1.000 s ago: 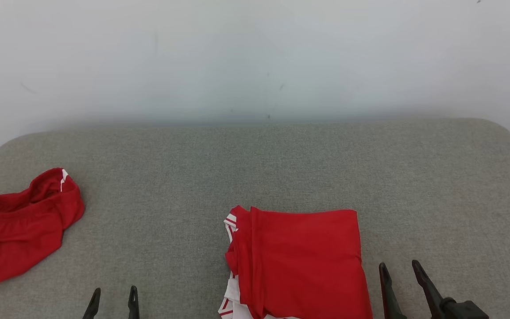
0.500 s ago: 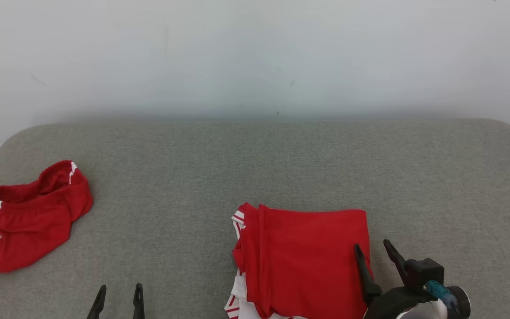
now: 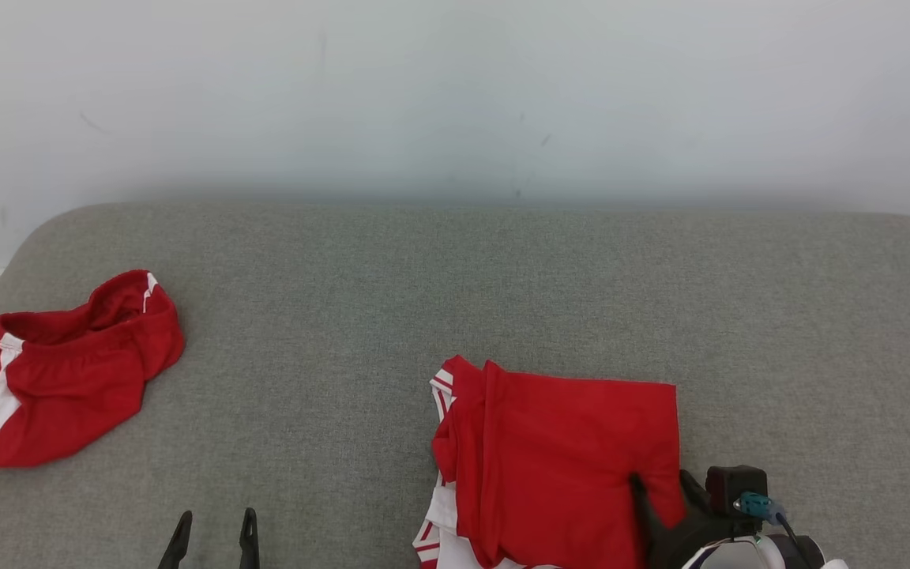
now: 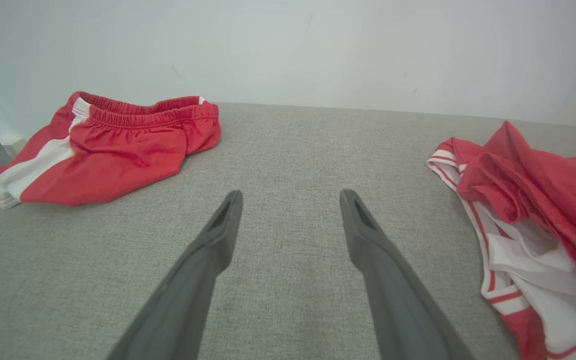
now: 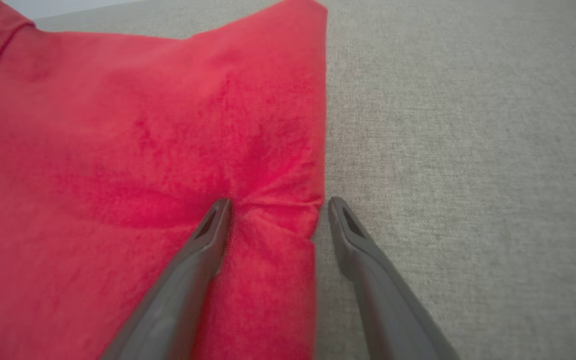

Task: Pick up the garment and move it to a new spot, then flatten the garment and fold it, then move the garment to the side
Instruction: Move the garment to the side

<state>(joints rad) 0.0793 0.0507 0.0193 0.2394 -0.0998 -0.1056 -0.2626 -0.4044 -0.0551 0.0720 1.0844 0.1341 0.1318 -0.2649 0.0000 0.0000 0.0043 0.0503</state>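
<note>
The grey bench (image 3: 455, 276) carries my folded red garment (image 3: 573, 458), ready to go aside. The crumpled red shorts (image 3: 68, 371) lie well to its left. My right fingers (image 5: 275, 202), spread, straddle its right edge to pinch it, and the cloth puckers between them. My left fingers (image 4: 290, 195) wait apart, left of it.

You have the folded garment (image 3: 565, 458) lying on the worktop (image 3: 455, 276) near its front edge, right of centre. The shorts (image 3: 60, 379) lie well apart at the far left. The wall (image 3: 455, 95) stands behind the worktop. Your left end effector (image 3: 216, 514) is at the front between the two. Your right end effector (image 3: 660, 476) straddles the folded garment's right edge, with one finger on the cloth and the other just beside it.
</note>
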